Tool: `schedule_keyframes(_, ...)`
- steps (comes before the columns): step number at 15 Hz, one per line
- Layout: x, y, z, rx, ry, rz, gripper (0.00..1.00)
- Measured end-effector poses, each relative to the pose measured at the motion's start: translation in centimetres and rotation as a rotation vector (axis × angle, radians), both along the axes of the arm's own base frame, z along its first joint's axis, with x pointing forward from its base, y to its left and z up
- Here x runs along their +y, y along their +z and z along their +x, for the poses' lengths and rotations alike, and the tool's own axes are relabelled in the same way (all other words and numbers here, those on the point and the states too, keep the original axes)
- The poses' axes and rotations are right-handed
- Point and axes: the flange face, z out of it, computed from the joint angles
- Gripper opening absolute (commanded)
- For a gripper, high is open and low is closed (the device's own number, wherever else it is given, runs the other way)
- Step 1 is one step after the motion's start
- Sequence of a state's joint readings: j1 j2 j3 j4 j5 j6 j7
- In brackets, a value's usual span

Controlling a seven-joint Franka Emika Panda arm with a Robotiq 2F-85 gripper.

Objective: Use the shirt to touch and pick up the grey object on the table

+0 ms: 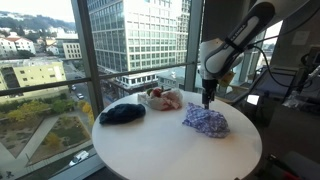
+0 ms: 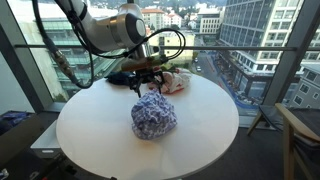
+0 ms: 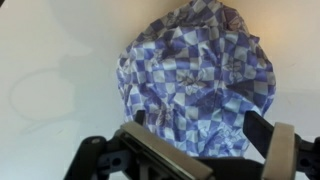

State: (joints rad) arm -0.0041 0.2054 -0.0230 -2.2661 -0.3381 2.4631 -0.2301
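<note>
In the wrist view the pincer (image 3: 205,145) stood spread wide and held nothing. Its fingers (image 3: 280,150) flanked the near edge of the bunched blue-and-white checked shirt (image 3: 200,75), though whether they touched the cloth could not be told. The shirt lay on the round white table (image 1: 150,150). In an exterior view the arm (image 1: 245,30) reached in from above, its wrist pointing straight down. Farther off lay a dark blue cloth (image 1: 122,113) and a pink-and-white bundle (image 1: 165,98).

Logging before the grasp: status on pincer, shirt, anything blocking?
Pincer open, empty, poised at checkered shirt edge. Shirt bunched on table, ungripped. Grey object not visible. Dark bundle, pale pink item off to the side, not blocking.
</note>
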Motion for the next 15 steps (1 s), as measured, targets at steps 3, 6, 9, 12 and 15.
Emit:
schedule_keyframes(3,-0.4,-0.8,0.3,0.041,0.149,0.051,1.0)
schedule_keyframes(6,0.3,-2.0,0.3,0.087,0.302,0.1,1.0)
schedule_keyframes(9,0.9,-3.2,0.5,0.121,0.429,0.115,1.0)
schedule_keyframes(12,0.7,-4.3,0.9,0.111,0.471,0.094,1.0)
schedule_keyframes(15,0.6,-5.7,1.1,0.111,0.483,0.097,1.0)
